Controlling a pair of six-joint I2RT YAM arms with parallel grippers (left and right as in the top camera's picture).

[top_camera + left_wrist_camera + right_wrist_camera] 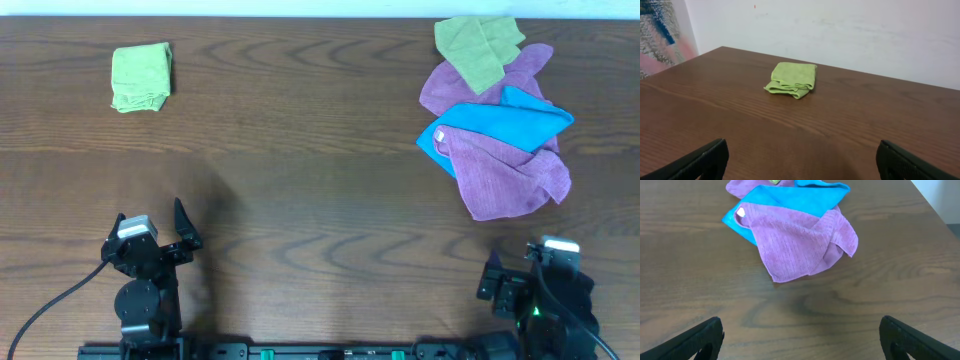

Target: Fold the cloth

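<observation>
1. Soft, fuzzy, matt microfibre in the cloth point(791, 79).
2. Smooth dark wood grain with a faint sheen on the table point(320, 190).
3. Coarser ribbed weave, matt, in the purple cloth point(800, 245).
4. Finer, smoother fabric in the blue cloth point(790, 197).

Dark wood-grain table point(320, 200) is carrying 2 well-separated groups. Lime-green cloth point(141, 77) is lying folded and alone at far left. At far right a heap is sitting: olive-green cloth point(478, 45) rearmost, blue cloth point(500, 120) in the middle, purple cloth point(510, 175) overlapping its near edge.
</observation>
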